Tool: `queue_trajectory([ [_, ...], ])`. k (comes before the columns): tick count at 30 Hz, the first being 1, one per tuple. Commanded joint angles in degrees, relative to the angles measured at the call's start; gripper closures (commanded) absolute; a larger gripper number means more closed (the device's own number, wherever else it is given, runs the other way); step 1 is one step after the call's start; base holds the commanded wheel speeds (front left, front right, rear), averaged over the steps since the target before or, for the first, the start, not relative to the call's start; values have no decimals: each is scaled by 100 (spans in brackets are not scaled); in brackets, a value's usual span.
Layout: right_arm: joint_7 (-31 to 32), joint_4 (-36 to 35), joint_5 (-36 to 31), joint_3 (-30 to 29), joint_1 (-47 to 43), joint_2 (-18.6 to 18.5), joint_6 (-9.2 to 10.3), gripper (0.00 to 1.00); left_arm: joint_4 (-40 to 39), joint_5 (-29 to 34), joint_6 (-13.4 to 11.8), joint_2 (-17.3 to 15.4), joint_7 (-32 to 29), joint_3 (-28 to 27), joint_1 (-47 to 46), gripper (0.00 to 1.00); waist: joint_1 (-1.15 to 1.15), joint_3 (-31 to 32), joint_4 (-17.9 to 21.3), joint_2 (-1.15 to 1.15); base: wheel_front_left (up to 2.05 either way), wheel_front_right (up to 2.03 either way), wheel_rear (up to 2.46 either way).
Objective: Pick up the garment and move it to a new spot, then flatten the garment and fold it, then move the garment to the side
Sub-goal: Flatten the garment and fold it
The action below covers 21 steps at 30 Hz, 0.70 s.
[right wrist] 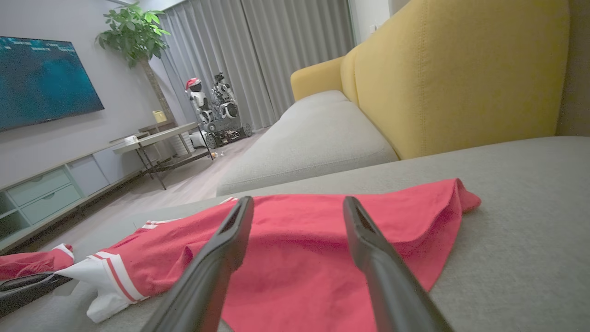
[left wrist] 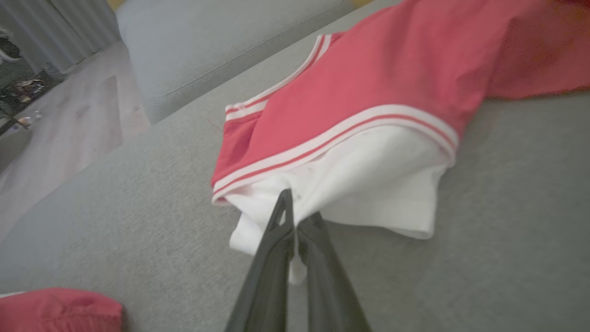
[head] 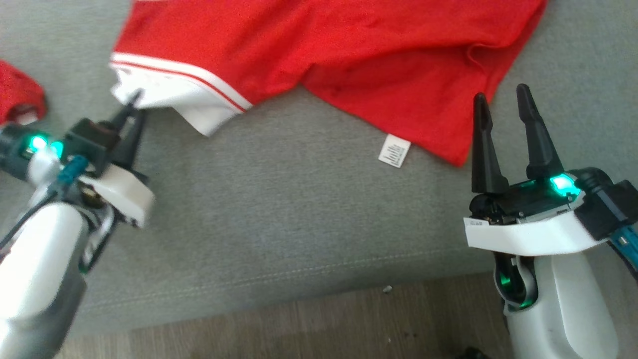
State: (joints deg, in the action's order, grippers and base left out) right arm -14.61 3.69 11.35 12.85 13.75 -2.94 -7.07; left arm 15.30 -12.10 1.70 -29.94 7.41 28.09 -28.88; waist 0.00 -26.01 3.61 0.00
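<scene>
As the head view shows, the red garment (head: 349, 55) lies on the grey sofa (head: 279, 209), its white edge pinched by the left gripper (head: 135, 98). The left wrist view shows that clamp on white cloth; the right wrist view, the right gripper (right wrist: 297, 205) spread open.

The shirt (head: 349, 55) is soft, matt red cloth with a smooth white sleeve (head: 169, 97); the label (head: 394, 151) at its 5 o'clock edge looks papery. The sofa seat (head: 279, 214) is coarse grey woven fabric, the floor (head: 299, 321) at 6 o'clock matt wood. The right gripper (head: 501, 94) has matt black plastic fingers (head: 537, 142) and a glossy white plastic shell (head: 528, 238)
</scene>
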Motion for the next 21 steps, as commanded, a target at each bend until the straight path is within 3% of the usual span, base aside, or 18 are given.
queue_trajectory([
  [1,-39,-170,-36,118,-56,6,-42,0,-446,-126,38,-315,-185,-276,-5,100,0,109,-124,0,0,0,0],
  [5,-39,-143,-40,132,-34,6,-42,0,-1900,-499,14,-547,-1098,-379,372,100,0,149,-190,0,0,0,0],
  [8,-39,-125,-29,185,18,6,-42,0,-2530,-766,-14,-580,-1660,-423,405,100,0,117,-163,0,0,0,0],
  [11,-39,-123,7,264,102,6,-42,0,-2430,-943,96,-492,-1915,-362,176,100,0,37,-78,0,0,0,0],
  [15,-39,-145,89,309,195,6,-42,0,-1630,-822,291,-300,-1517,-202,-390,100,0,-123,74,0,0,0,0],
  [16,-39,-156,108,312,213,6,-42,0,-1372,-712,297,-252,-1330,-167,-519,89,0,-168,114,0,0,0,0],
  [17,-39,-167,125,309,226,6,-42,0,-1117,-592,282,-188,-1088,-141,-643,15,0,-208,143,0,0,0,0],
  [18,-39,-178,144,313,236,6,-42,0,-869,-489,243,-115,-818,-133,-747,0,0,-249,178,0,0,0,0],
  [21,-39,-179,165,306,236,6,-42,0,-171,-216,61,60,-139,-97,-932,0,0,-311,243,0,0,0,0],
])
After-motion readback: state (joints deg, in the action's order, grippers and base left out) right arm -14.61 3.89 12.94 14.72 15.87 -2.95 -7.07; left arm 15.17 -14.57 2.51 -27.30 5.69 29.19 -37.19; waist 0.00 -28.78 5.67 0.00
